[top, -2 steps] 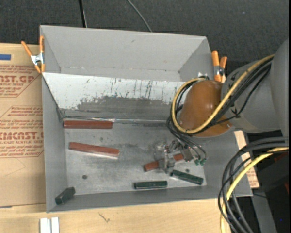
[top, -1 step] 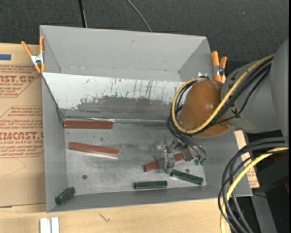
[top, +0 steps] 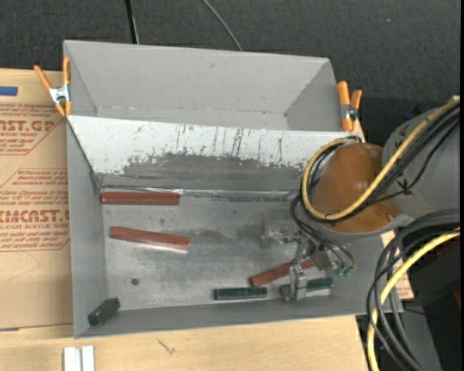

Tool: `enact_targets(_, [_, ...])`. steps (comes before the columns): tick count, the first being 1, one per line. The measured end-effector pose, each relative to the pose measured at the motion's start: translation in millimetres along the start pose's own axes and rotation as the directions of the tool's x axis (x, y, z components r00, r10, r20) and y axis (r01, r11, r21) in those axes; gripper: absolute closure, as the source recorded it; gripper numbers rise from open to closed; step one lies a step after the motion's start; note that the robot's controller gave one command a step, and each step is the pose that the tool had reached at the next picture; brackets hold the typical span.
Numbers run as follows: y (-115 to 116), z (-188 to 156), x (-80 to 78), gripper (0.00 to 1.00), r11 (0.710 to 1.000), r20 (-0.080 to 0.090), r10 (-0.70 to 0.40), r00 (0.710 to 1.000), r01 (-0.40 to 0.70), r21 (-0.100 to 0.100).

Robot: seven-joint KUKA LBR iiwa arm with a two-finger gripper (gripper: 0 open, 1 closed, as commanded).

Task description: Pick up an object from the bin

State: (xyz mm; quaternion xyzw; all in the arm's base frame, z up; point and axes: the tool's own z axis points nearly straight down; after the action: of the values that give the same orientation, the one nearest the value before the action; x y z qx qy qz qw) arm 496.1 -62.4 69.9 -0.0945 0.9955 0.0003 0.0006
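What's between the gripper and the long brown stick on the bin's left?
Camera view: a short reddish stick lies right beside the gripper; past it, only bare bin floor up to the long brown stick.

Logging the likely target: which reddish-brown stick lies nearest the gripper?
The slanted reddish-brown stick at the front right of the bin, its end beside the gripper; the longer reddish-brown stick lies far off at the left.
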Motion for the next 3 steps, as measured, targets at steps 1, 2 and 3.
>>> enact_targets(1, [0,-2,0.2,1.00,1.000,-0.004,-0.001,1.000,0.001,0.000])
enact_targets(2, [0,-2,0.2,1.00,1.000,-0.004,-0.001,1.000,0.001,0.000])
enact_targets(3, [-5,-123,11.2,1.00,1.000,0.000,0.015,1.000,-0.015,0.001])
